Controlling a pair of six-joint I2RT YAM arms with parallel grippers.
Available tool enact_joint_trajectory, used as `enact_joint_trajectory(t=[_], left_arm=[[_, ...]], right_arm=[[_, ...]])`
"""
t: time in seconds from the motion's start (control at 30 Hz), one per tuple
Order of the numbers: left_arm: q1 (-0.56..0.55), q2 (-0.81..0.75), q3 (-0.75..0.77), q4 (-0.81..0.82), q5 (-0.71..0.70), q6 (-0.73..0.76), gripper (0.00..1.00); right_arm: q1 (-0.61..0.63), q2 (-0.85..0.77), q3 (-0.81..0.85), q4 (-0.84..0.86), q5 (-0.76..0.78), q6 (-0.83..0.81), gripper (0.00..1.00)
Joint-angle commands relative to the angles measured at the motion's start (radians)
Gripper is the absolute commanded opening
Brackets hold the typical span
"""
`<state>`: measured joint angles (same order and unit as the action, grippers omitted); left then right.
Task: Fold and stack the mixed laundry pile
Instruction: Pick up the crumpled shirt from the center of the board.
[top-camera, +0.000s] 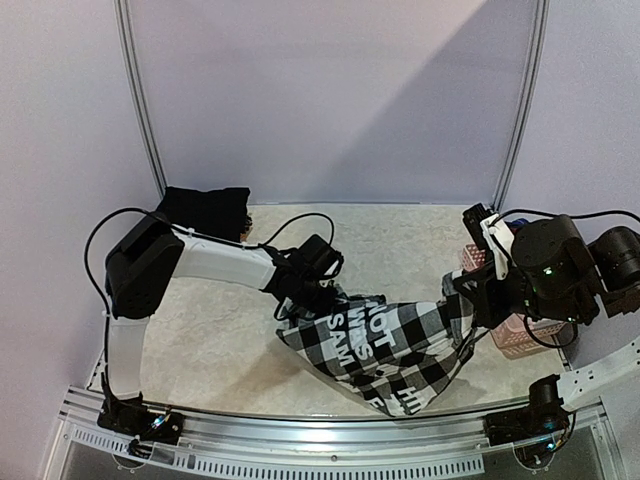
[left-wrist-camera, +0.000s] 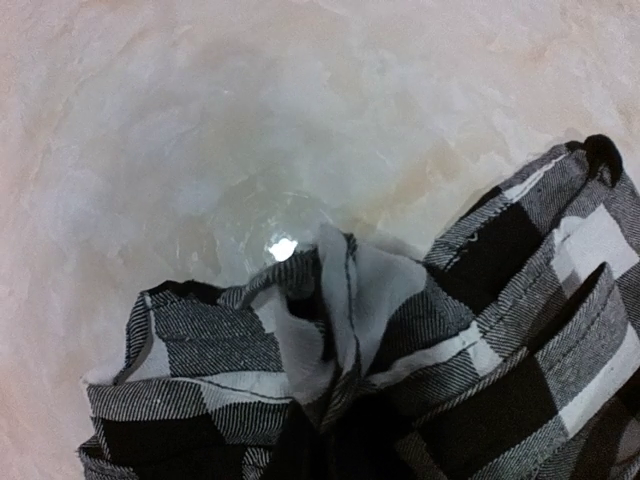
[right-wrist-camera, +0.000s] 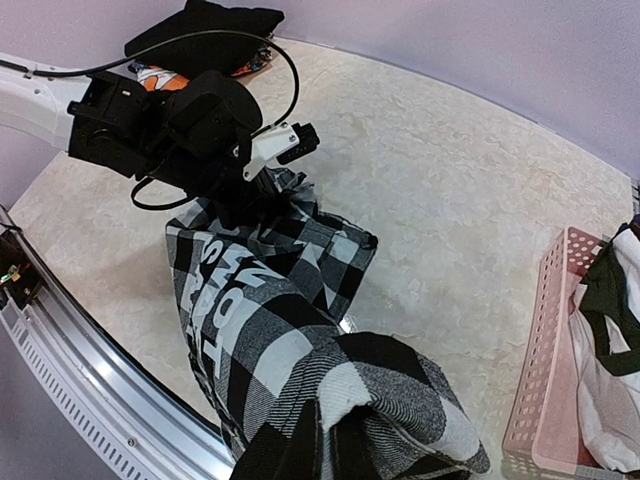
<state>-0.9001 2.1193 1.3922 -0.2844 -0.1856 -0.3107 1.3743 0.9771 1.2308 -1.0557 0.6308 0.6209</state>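
1. Plainly, the black-and-white checked garment (top-camera: 385, 345) hangs spread between the two arms over the near middle of the table (top-camera: 400, 235). Its lower fold droops toward the front rail (top-camera: 330, 425).
2. The left claw (top-camera: 300, 300) is closed on the cloth's upper left edge. Its wrist view shows bunched fabric below bare table top, with the fingers themselves hidden.
3. The right claw (top-camera: 468, 322) is pinched together on the opposite edge, with cloth gathered in a wad at it.
4. The garment looks light, limp and woven, neither slippery nor fragile. It will sag and crease wherever it is unsupported, so it is best held at corners or along a hem and kept taut between the two grips. Both grips look bunched and may hold more than one layer, which could skew a fold.
5. A folded black garment (top-camera: 205, 210) lies at the far left corner of the table, well apart, with an orange printed piece (right-wrist-camera: 150, 75) showing beneath it.
6. The pink basket (top-camera: 525, 335) sits just beside the right arm and holds more laundry (right-wrist-camera: 610, 350). It could snag the cloth on a swing to the right.
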Motion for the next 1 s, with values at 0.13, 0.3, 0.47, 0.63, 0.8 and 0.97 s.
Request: enact_joint_trajectory(t=[0.13,0.3,0.47,0.63,0.8,0.97], left_arm=[[0.004,-0.247,-0.120,0.023,-0.141,-0.011,0.00],[0.050,-0.467,-0.175,-0.030,-0.167,-0.019,0.00],[0.114,-0.646,-0.249,-0.054,-0.175,-0.027,0.00],[0.211,-0.862,-0.388,-0.043,-0.169,-0.048,0.00],[0.295,-1.096,-0.551,-0.009,-0.160,-0.077,0.00],[0.320,-1.254,-0.746,0.015,-0.244,-0.185,0.07]], right_arm=[[0.005,-0.072,-0.010,0.011,0.151,0.051,0.00],[0.004,-0.124,-0.030,0.114,0.187,0.012,0.00],[-0.006,-0.080,-0.004,0.116,0.253,-0.020,0.00],[-0.125,-0.035,-0.054,0.162,0.234,-0.056,0.00],[-0.361,-0.029,-0.193,0.334,0.064,-0.136,0.00],[-0.435,0.005,-0.292,0.492,0.056,-0.189,0.00]])
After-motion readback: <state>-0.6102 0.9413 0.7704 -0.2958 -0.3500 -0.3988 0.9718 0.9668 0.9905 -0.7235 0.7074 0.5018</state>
